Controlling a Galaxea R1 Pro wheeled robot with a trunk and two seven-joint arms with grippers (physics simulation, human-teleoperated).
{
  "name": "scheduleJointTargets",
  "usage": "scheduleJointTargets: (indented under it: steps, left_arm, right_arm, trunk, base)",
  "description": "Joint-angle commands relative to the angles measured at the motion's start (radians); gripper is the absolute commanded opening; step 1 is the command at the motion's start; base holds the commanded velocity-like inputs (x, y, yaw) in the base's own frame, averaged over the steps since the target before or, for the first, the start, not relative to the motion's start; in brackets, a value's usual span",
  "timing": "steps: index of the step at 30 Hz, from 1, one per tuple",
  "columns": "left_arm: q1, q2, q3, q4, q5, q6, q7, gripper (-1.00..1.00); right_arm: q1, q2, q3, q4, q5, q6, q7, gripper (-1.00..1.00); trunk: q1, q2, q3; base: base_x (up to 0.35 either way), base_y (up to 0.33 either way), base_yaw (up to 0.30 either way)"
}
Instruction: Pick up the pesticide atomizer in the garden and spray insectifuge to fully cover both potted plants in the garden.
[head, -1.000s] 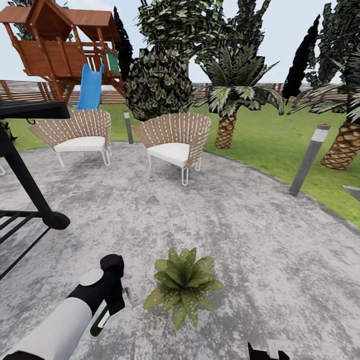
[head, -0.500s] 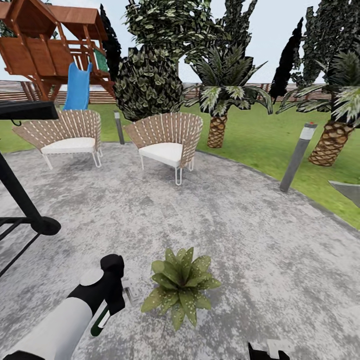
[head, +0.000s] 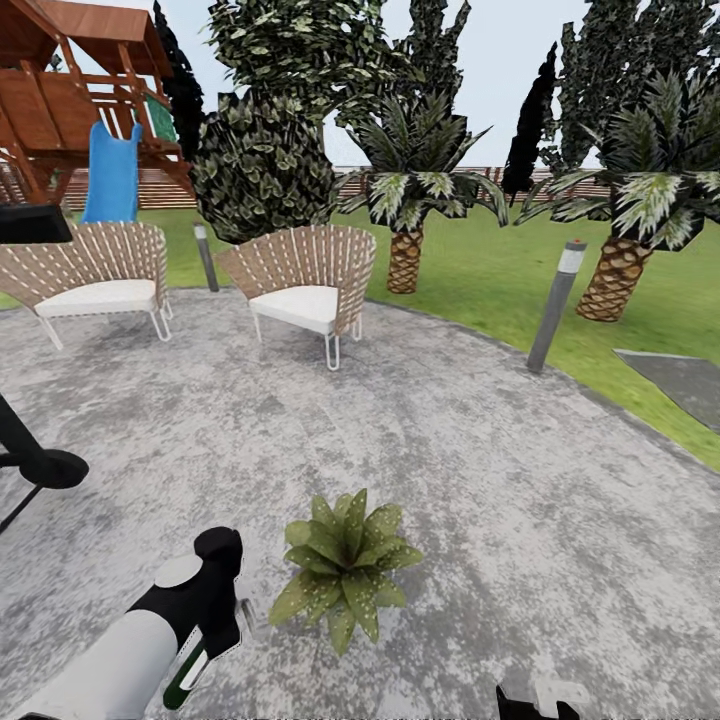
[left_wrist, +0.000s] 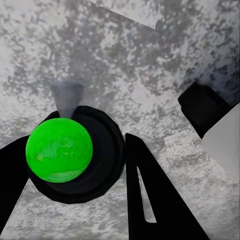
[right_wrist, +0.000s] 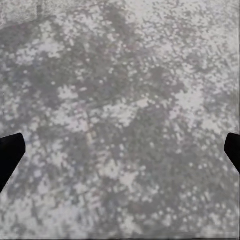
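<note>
A potted plant (head: 342, 573), a rosette of broad speckled light-green leaves, sits low on the grey stone patio (head: 480, 470) just ahead of me. Immediately beside it on the left, my left gripper (head: 215, 622) is shut on the pesticide atomizer (head: 187, 674), whose dark-green body hangs below the fingers. In the left wrist view the atomizer (left_wrist: 59, 149) shows a bright green round end and a grey nozzle between the black fingers (left_wrist: 150, 200). My right gripper (head: 535, 703) is at the lower edge; its fingertips (right_wrist: 10, 152) stand wide apart over bare patio.
Two wicker chairs (head: 300, 285) (head: 90, 275) stand at the patio's far side. Bollard lamps (head: 556, 305) (head: 206, 256) mark its rim. Palms (head: 415, 205) (head: 630, 215), bushes and a wooden playhouse with a blue slide (head: 110, 180) lie beyond. A black stand foot (head: 40, 465) is at left.
The whole picture has slid left, so the camera has turned to the right. The right arm keeps its place in the picture, the left arm has moved a little down and to the left, and the left gripper still holds the atomizer.
</note>
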Motion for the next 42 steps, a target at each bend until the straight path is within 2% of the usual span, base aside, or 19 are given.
scheduleJointTargets:
  steps: [1,7,13,17,22,24,26,29,32,35,42]
  left_arm:
    - [-0.001,0.001,-0.003,-0.004,-0.002,0.01,-0.007,-1.0]
    - [-0.004,-0.007,-0.005,-0.007,-0.002,0.01,-0.006,-1.0]
    - [-0.005,-0.011,-0.007,-0.007,-0.001,0.011,-0.002,-1.0]
    - [0.005,-0.01,-0.002,0.006,0.019,0.013,0.065,-1.0]
    - [0.031,-0.011,0.004,0.007,0.07,0.013,0.093,-1.0]
    - [0.032,-0.008,0.004,0.008,0.134,0.011,0.093,-1.0]
    - [0.033,-0.002,0.004,0.009,0.179,-0.001,0.098,-1.0]
    - [0.033,0.001,0.003,0.011,0.183,-0.007,0.131,-1.0]
    - [0.041,0.004,0.002,0.059,0.18,-0.008,0.187,-1.0]
    - [0.047,0.009,0.0,0.08,0.181,-0.009,0.2,-1.0]
    - [0.043,0.008,0.001,0.068,0.18,-0.008,0.206,-1.0]
  right_arm:
    - [-0.001,0.0,-0.008,0.001,0.01,-0.004,-0.001,1.0]
    - [-0.001,0.0,-0.008,0.001,0.01,-0.004,-0.001,1.0]
    - [-0.001,0.0,-0.007,0.001,0.01,-0.004,0.0,1.0]
    - [-0.001,0.0,-0.007,0.001,0.01,-0.004,0.0,1.0]
    - [-0.001,0.0,-0.007,0.003,0.011,-0.004,0.0,1.0]
    - [-0.001,0.0,-0.007,0.003,0.011,-0.004,0.0,1.0]
    - [-0.001,0.0,-0.007,0.003,0.011,-0.003,0.0,1.0]
    - [-0.001,0.0,-0.007,0.003,0.011,-0.003,0.0,1.0]
    - [-0.001,0.0,-0.007,0.003,0.011,-0.004,0.0,1.0]
    - [-0.001,0.0,-0.007,0.003,0.011,-0.004,0.0,1.0]
    - [-0.001,0.0,-0.007,0.003,0.011,-0.003,0.0,1.0]
  trunk:
    - [0.0,0.0,-0.001]
    - [0.0,0.0,-0.001]
    - [0.0,0.0,-0.001]
    - [0.0,0.0,-0.001]
    - [0.0,0.0,-0.001]
    - [0.0,0.0,-0.001]
    - [0.0,0.0,-0.001]
    - [0.0,0.0,-0.001]
    - [0.0,0.0,-0.001]
    - [0.0,0.0,-0.001]
    - [0.0,0.0,-0.001]
  base:
    - [-0.016,0.295,0.0]
    - [0.086,0.26,0.0]
    - [0.015,0.026,-0.041]
    - [0.0,0.001,-0.188]
    - [0.0,0.0,-0.015]
    - [0.0,0.0,0.0]
    - [0.0,0.0,0.0]
    - [0.0,0.0,0.0]
    - [0.0,0.0,0.0]
    - [0.0,0.0,0.0]
    - [0.026,0.06,0.0]
